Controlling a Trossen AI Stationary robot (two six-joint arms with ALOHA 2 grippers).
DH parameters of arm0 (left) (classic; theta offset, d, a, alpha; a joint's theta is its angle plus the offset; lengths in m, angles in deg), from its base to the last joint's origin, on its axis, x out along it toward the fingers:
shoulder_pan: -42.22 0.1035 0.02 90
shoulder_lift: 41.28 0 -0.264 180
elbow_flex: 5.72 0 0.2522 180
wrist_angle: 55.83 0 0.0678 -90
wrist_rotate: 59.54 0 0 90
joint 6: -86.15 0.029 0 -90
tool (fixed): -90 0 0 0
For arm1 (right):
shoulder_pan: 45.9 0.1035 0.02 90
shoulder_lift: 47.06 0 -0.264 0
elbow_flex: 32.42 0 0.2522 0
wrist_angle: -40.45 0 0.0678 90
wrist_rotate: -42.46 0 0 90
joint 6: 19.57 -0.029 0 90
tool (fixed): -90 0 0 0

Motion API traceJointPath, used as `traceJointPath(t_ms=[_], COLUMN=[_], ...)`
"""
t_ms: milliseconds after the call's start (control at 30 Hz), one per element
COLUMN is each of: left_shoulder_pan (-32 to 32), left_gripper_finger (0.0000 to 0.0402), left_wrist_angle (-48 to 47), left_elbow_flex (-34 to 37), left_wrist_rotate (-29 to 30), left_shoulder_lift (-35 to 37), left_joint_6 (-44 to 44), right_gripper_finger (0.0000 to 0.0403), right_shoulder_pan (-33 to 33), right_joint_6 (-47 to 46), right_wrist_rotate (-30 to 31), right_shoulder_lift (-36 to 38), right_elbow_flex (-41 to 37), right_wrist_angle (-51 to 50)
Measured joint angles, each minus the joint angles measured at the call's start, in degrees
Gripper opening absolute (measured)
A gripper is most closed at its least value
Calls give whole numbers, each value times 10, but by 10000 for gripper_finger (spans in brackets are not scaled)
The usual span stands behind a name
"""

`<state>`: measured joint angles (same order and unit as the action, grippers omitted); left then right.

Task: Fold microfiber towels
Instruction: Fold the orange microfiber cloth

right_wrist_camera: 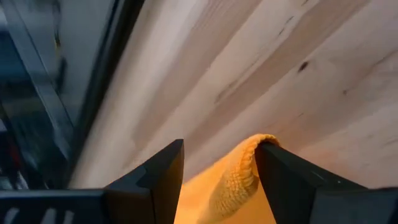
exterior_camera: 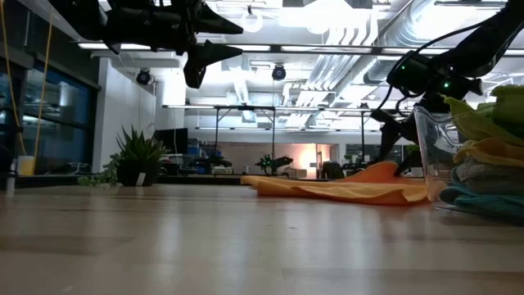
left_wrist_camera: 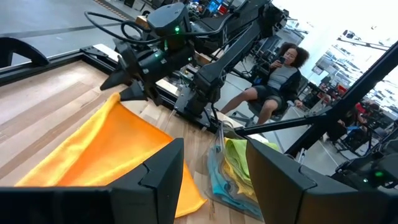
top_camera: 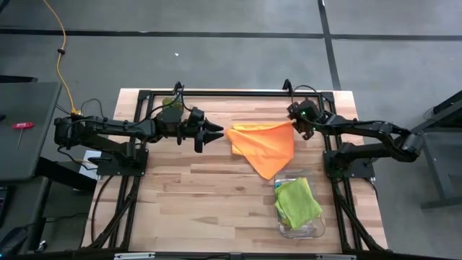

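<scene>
On the desk (top_camera: 188, 195) both arms reach inward. The left gripper (top_camera: 214, 134) hovers parted and empty beside the orange towel (top_camera: 266, 144). The right gripper (top_camera: 295, 123) is parted at that towel's raised corner; the towel's point faces the clear bin (top_camera: 315, 230).

The tabletop (top_camera: 195, 195) is pale planked wood, smooth and matt; the orange towel (top_camera: 266, 144) is soft, nubbly cloth; the bin (top_camera: 315, 228) is clear glossy plastic.
</scene>
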<state>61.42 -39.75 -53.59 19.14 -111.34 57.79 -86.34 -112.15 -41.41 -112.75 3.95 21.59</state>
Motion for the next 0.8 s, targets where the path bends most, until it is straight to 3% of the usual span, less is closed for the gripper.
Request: traceJointPath(t_ms=[133,367,533,800], left_shoulder_pan=[-1,-1,-1,-1], left_gripper_finger=[163,163,163,163], left_wrist_angle=[0,0,0,-1], left_elbow_flex=[0,0,0,0], left_wrist_rotate=[0,0,0,-1], left_shoulder_lift=[0,0,0,0], left_joint_6=[0,0,0,0], right_gripper_finger=[190,190,190,190], right_shoulder_pan=[0,0,0,8], right_joint_6=[-86,-75,-21,15], right_wrist_rotate=[47,53,14,-32], right_shoulder_lift=[0,2,2,1], right_elbow_flex=[0,0,0,1], right_wrist_angle=[4,50,69,15])
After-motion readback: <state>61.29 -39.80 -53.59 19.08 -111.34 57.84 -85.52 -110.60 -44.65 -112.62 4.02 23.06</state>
